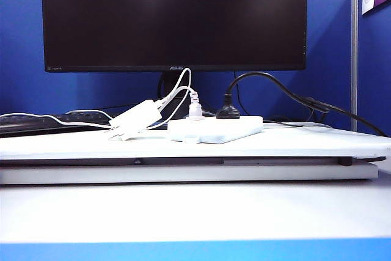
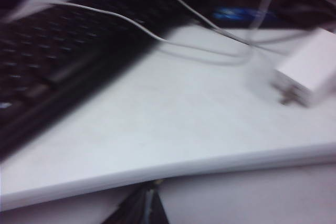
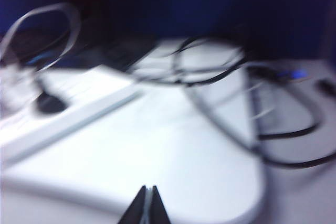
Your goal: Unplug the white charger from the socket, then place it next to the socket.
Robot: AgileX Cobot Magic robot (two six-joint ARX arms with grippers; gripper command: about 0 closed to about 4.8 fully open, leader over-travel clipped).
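white table (image 1: 73, 145) with a raised slab on top, thin dark gap under the slab's front edge, lower white surface nearer the viewer. on the slab: the socket (image 1: 215, 129), flat white strip, about centre. the white charger (image 1: 135, 119) lies tilted on the slab just left of the socket, unplugged, prongs showing in the left wrist view, thin white cable running off left and looping up behind. black keyboard (image 1: 36, 123) at far left on the slab. black cords (image 3: 273, 129) sprawl over the right side of the slab. both wrist views are blurred.
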